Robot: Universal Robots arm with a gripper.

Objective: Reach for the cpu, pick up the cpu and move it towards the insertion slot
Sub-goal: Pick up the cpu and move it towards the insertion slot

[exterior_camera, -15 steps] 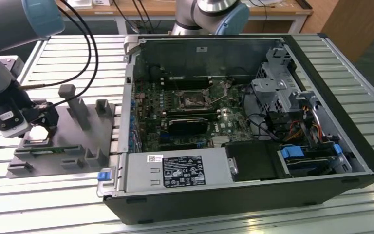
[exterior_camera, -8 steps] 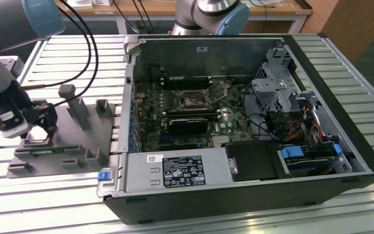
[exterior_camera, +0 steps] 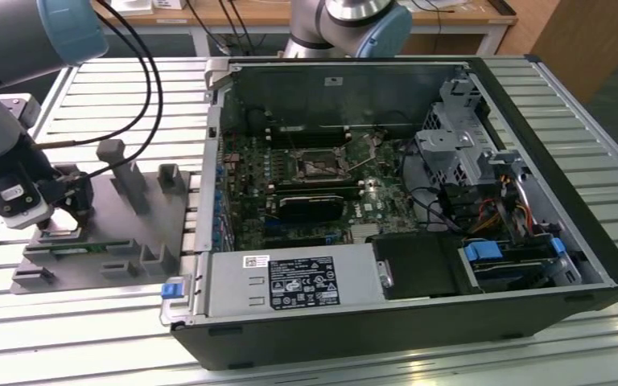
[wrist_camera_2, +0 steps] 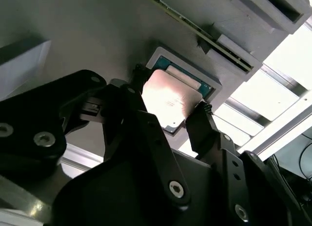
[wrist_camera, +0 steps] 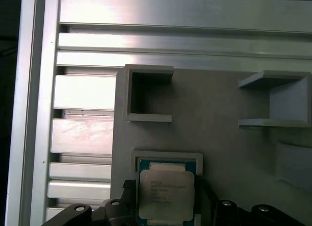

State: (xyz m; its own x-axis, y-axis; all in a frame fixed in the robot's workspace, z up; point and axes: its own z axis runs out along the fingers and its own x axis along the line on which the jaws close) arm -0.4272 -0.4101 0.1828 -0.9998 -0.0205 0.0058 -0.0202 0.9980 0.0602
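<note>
The cpu (wrist_camera_2: 168, 96) is a shiny silver square with a teal rim, sitting in the pocket of the grey fixture (exterior_camera: 116, 245). My gripper (wrist_camera_2: 170, 95) has one black finger (wrist_camera_2: 141, 82) beside one edge of the cpu and the other beside the opposite edge, not yet shut on it. In the first wrist view the cpu (wrist_camera: 166, 194) sits inside the pocket frame, between the fingers of the gripper (wrist_camera: 165, 196). In the exterior view the gripper (exterior_camera: 57, 223) is low over the fixture at that view's left. The insertion slot (exterior_camera: 318, 165) lies on the green board inside the open computer case.
The grey fixture carries upright posts (exterior_camera: 113, 157) and blocks close around the gripper. The case wall (exterior_camera: 215, 161) stands between the fixture and the board. A black card (exterior_camera: 306, 205), a drive cage (exterior_camera: 457, 145) and cables surround the socket. A second arm (exterior_camera: 347, 24) stands behind the case.
</note>
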